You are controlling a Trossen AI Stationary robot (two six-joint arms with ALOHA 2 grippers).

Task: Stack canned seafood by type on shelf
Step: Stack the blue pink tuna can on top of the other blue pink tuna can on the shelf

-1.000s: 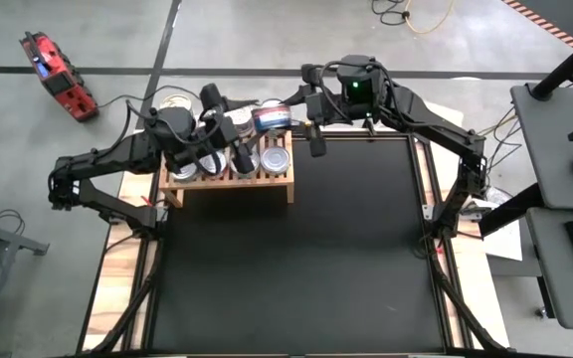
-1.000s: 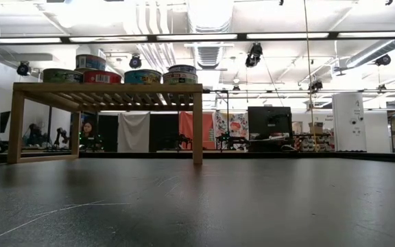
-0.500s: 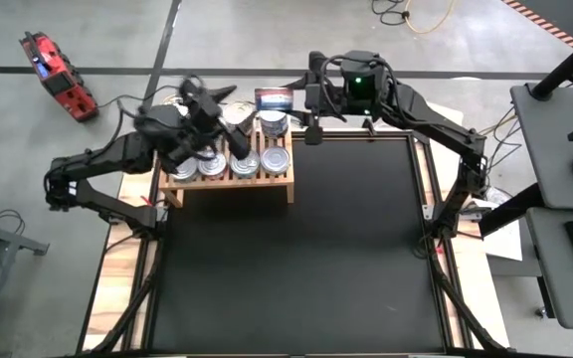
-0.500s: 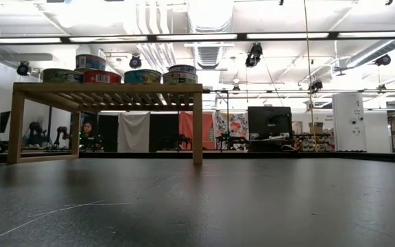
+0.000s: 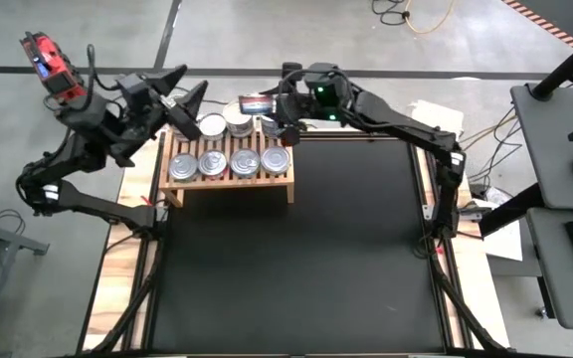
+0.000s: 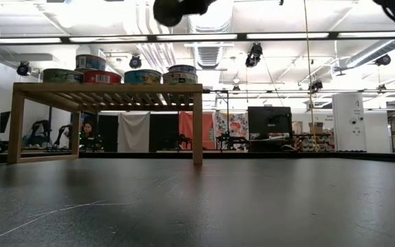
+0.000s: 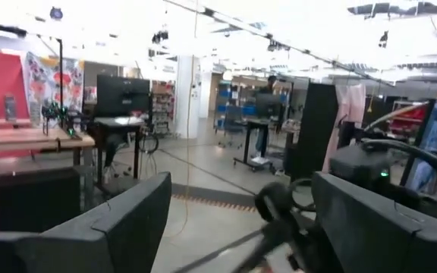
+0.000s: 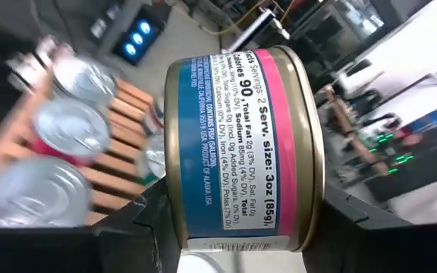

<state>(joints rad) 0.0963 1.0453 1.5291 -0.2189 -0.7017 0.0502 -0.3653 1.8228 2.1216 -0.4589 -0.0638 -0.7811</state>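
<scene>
Where its two dark fingers (image 8: 146,220) press against either side of a blue-and-pink labelled can (image 8: 241,148), the right gripper (image 5: 264,112) holds that tin on its side, the gold rim turned outward, above the far edge of the shelf (image 5: 229,177). The held can (image 5: 257,103) shows from above just beyond the rack's back row, near its right end. Left gripper (image 5: 184,99): fingers spread wide, nothing between them, raised off the table beyond the shelf's far left corner and pointing out toward the room; its wrist view shows only the two parted dark fingers (image 7: 131,220) and the workshop behind. Shelf: low light-wood slatted rack on short legs, standing at the far left part of the black table (image 5: 296,268). Front row on the shelf: four silver-lidded cans (image 5: 231,161) side by side, close together. Back row: at least three more cans (image 5: 225,123), the rightmost partly hidden by the right gripper. In the low view the row of cans (image 6: 122,74) lines the shelf top (image 6: 108,88), with one tin (image 6: 90,62) stacked on another at the left. Red tool case (image 5: 50,65): on the floor, well apart from the table, far left.
</scene>
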